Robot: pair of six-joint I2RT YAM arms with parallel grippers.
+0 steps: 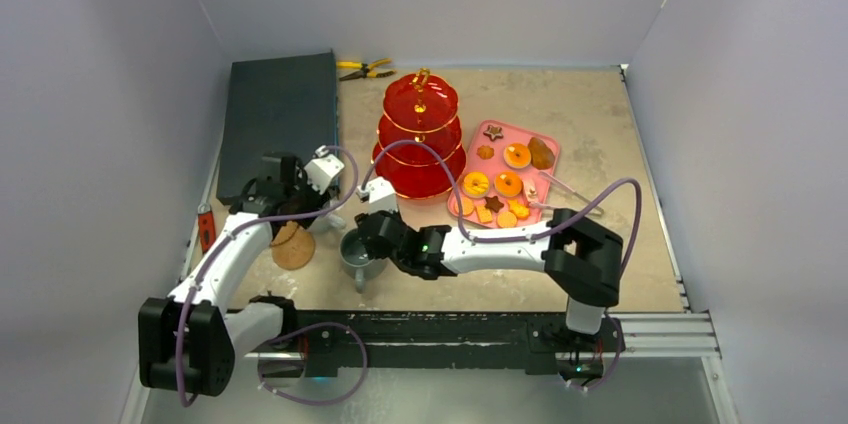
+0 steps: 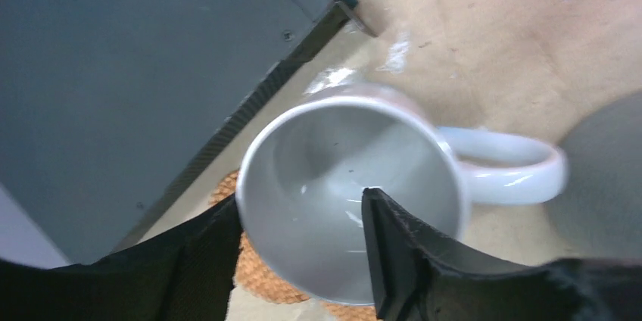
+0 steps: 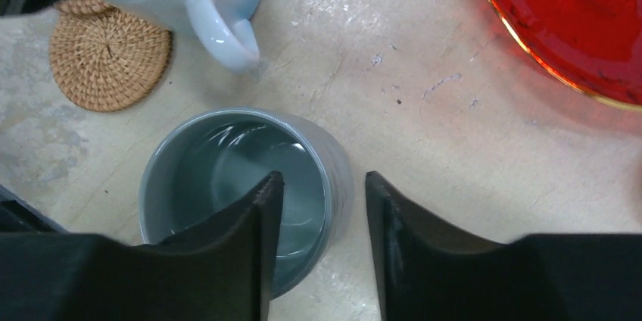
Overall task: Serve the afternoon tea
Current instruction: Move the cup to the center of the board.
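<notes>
The white mug (image 2: 333,177) stands upright next to a round cork coaster (image 2: 261,287) beside the dark slab. My left gripper (image 2: 301,200) is open over the mug's rim, one finger inside the cup and the other outside its left wall. The grey mug (image 3: 227,177) stands on the bare table. My right gripper (image 3: 324,177) is open astride its right wall, with clear gaps on both sides. In the top view the left gripper (image 1: 322,202) and right gripper (image 1: 372,229) sit close together in front of the red three-tier stand (image 1: 420,134). Biscuits and pastries (image 1: 505,184) lie on a pink tray.
A second, bare cork coaster (image 1: 292,246) lies left of the grey mug (image 1: 358,254). The dark slab (image 1: 278,119) fills the back left, with yellow-handled pliers (image 1: 365,69) behind the stand. The pink tray (image 1: 545,179) lies right of the stand. The stand's bottom rim (image 3: 560,71) is near my right gripper.
</notes>
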